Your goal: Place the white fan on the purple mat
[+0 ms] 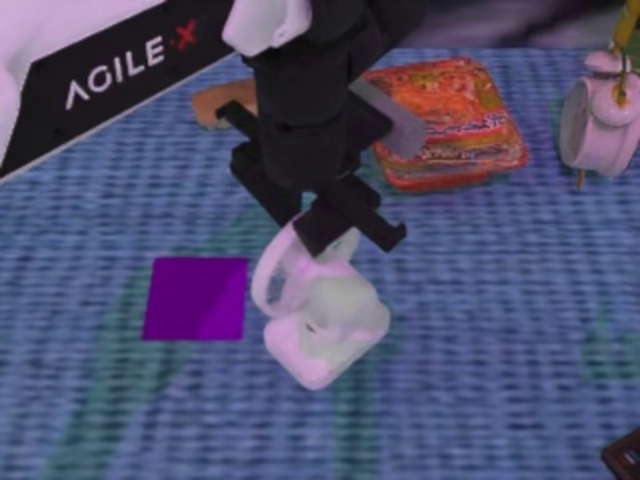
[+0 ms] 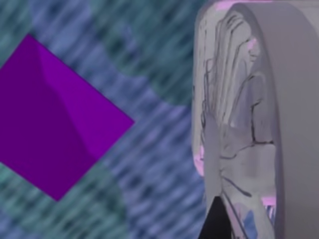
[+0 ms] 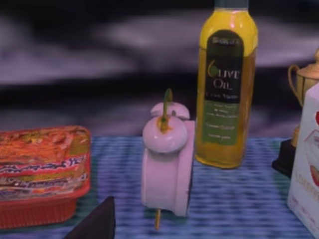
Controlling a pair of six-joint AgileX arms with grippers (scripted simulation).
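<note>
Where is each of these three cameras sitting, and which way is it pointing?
Top view: above the table, looking down on the left arm, whose left gripper is at the white fan, beside the purple mat.
Left wrist view: on the left arm's wrist, looking at the fan's grille close up and the mat; one dark fingertip shows.
Right wrist view: on the right arm's wrist, facing an alarm clock, an olive oil bottle and a red food tray; a dark fingertip shows.
Shared: fan and mat in the top and left wrist views; clock and tray in the top and right wrist views.

nothing is standing on the purple mat (image 1: 195, 298). the white fan (image 1: 325, 320) is sitting just beside it. the red tray (image 1: 445, 120) and alarm clock (image 1: 598, 115) are staying well apart.
</note>
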